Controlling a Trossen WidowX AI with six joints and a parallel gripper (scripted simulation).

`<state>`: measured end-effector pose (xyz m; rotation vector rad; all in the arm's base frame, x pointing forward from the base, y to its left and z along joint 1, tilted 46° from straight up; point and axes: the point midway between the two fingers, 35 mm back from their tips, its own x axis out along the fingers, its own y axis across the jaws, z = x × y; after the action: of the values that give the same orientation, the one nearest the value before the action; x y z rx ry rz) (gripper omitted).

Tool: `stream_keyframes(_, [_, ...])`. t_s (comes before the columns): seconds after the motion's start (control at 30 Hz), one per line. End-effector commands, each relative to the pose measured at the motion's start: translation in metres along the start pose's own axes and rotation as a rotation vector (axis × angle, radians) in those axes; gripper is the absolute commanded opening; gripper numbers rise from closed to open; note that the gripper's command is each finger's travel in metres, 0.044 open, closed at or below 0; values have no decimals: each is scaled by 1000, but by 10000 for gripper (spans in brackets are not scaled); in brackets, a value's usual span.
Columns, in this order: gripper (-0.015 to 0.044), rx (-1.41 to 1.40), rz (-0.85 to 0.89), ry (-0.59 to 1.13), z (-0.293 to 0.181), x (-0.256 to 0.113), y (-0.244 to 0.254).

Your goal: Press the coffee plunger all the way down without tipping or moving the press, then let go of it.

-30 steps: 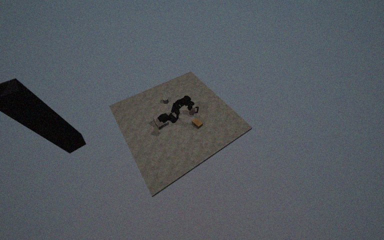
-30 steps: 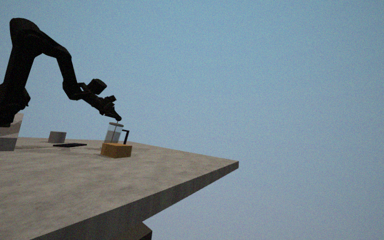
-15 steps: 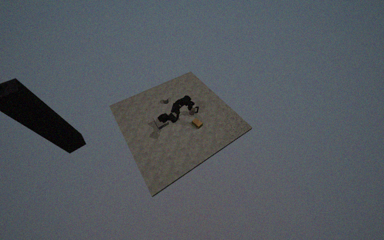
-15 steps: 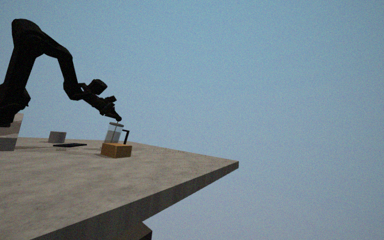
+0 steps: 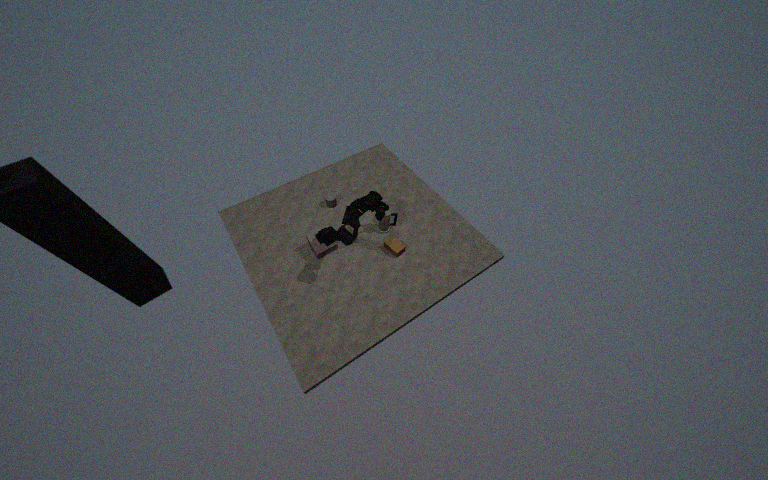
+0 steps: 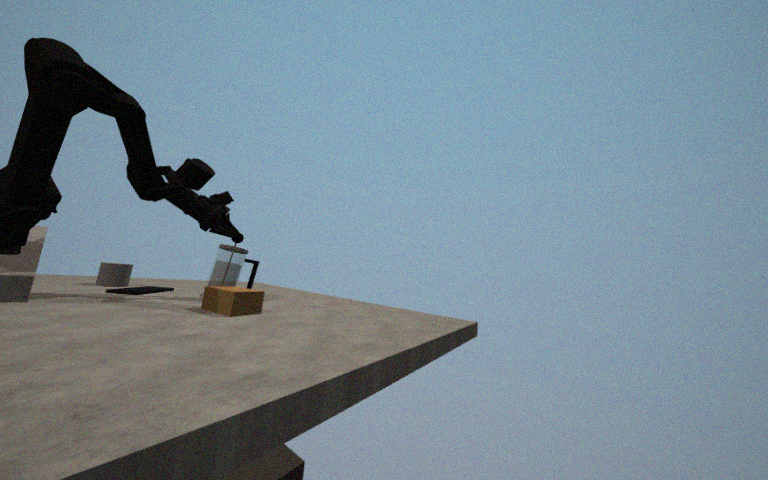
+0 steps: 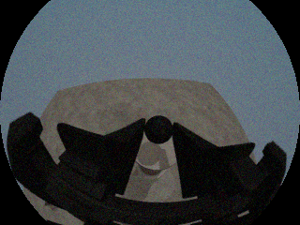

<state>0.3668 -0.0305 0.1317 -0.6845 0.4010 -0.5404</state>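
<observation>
The coffee press is a clear glass cylinder with a grey lid and a black handle on its right. In the exterior view it leans a little to the right at the top. Its plunger knob is a black ball low above the lid, with only a short piece of rod showing between them. My gripper comes down at a slant from the left and is shut on the knob, a fingertip against each side. The foot of the press is hidden behind the block in the exterior view.
An orange-brown block stands close to the press. A grey cylinder and a thin dark slab lie farther left. A pale box-like object stands near the arm's base. The table's edge runs along the front right.
</observation>
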Motion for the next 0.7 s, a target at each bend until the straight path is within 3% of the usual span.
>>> stream_keyframes(0.0, [210, -1, 1, 0, 0, 0, 0])
stream_keyframes(0.3, [440, -1, 1, 0, 0, 0, 0])
stream_keyframes(0.5, [440, -1, 4, 7, 11, -8, 1])
stream_keyframes(0.67, [440, -10, 4, 17, 51, -48, -4])
